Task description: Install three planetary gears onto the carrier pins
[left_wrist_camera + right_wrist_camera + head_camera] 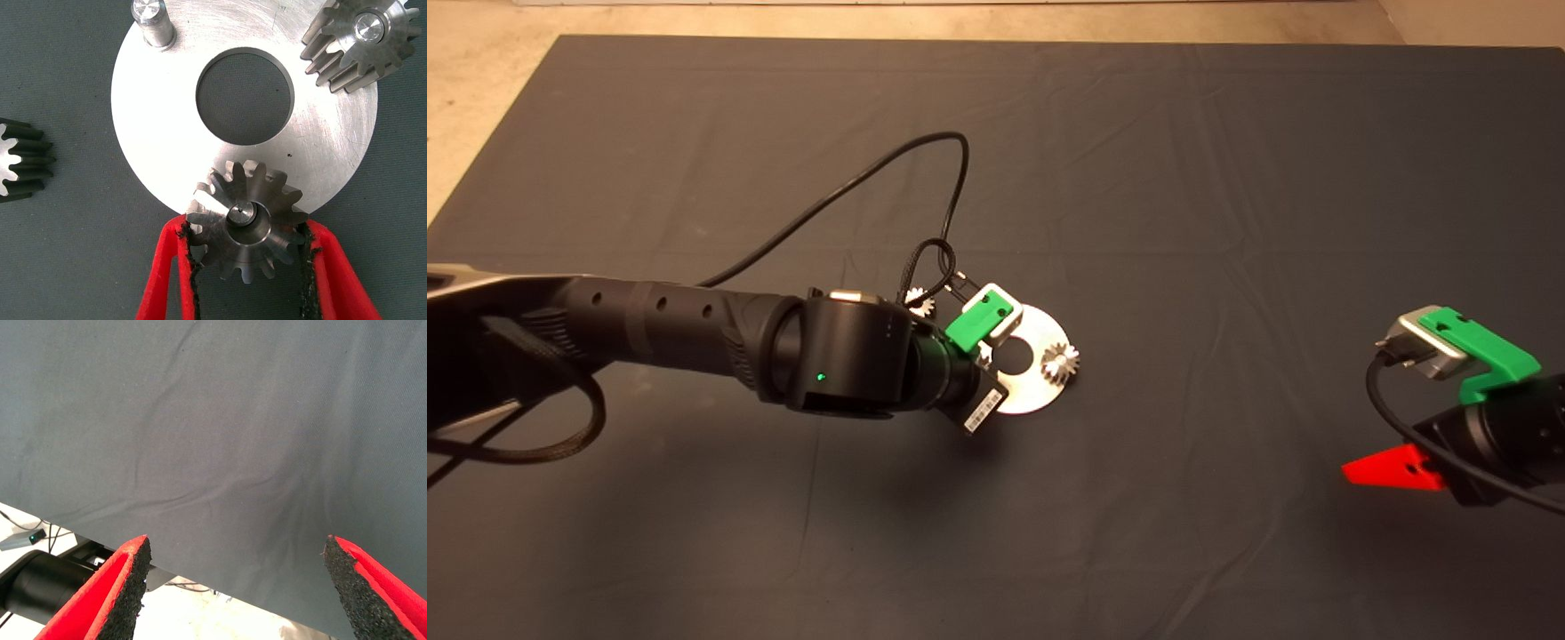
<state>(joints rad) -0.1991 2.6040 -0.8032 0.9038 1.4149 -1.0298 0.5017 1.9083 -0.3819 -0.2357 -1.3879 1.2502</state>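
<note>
The black left arm [694, 342] comes in from the left over the dark mat [1138, 178]. Its green left gripper [980, 322] hangs above the flat round silver disc [1032, 391]. One small silvery toothed gear [1060, 360] sits on the disc's right side; another gear [919, 300] lies just behind the wrist. The right gripper [1392, 468] waits at the lower right edge.

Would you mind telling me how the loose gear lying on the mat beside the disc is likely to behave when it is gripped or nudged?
The loose gear looks like solid metal, so probably stiff and heavy for its size. Its shiny teeth may slip between pads. It lies flat on the mat, so a nudge should slide it, though the cloth's wrinkles may snag it.
</note>
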